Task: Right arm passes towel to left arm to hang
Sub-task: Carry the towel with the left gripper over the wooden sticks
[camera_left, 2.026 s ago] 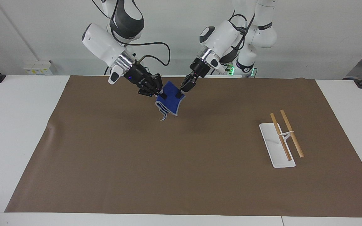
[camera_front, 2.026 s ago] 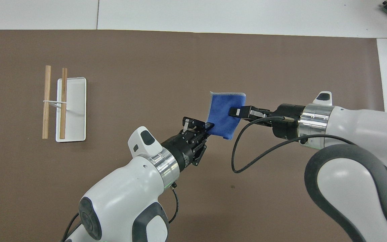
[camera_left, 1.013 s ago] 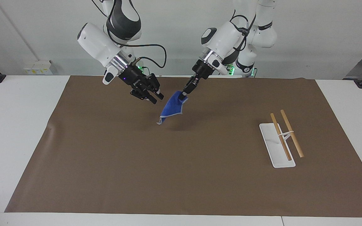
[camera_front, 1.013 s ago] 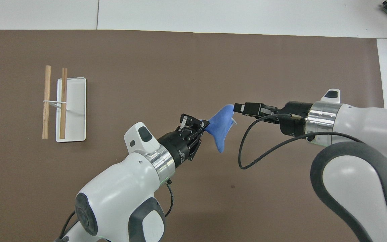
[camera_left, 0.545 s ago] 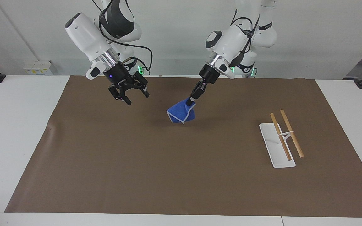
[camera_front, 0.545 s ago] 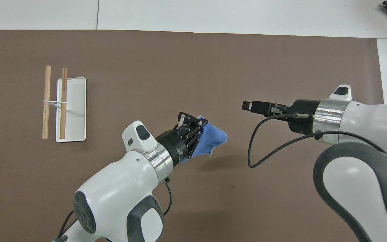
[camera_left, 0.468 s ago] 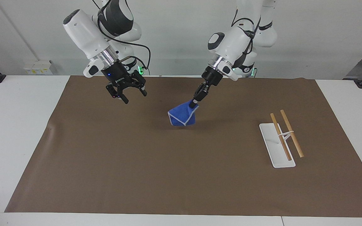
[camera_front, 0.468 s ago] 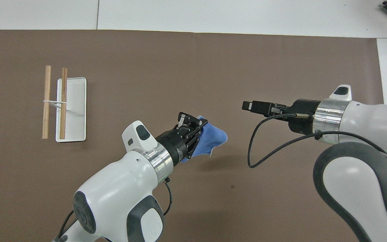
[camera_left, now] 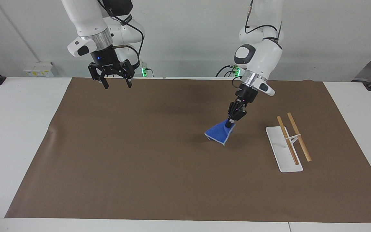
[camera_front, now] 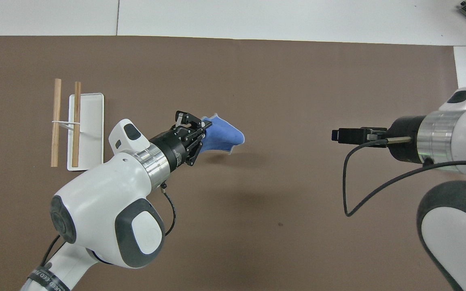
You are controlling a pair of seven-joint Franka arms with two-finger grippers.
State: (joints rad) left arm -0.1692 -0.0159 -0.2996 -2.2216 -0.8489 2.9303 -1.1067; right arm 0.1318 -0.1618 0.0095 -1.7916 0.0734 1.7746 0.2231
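While the towel [camera_left: 220, 134] hangs from one pinched corner under the left gripper [camera_left: 230, 121], it is over the brown mat [camera_left: 140, 161], near the hanging rack [camera_left: 288, 141] that stands toward the left arm's end of the counter [camera_left: 18, 129]. The left fingers are pressed together on that corner, and the rest of the cloth droops in a loose bunch below them, apparently clear of the mat. The right gripper [camera_left: 114, 82] is over the mat's edge toward the right arm's end, its fingers spread and empty; that arm is still drawing back. The handover looks finished, so the step in hand is the hanging. To do it well, the left arm should probably lift enough for the drooping end to clear the two wooden rails [camera_front: 66, 121], carry it across them, lower so the cloth drapes over a rail, and only then release.
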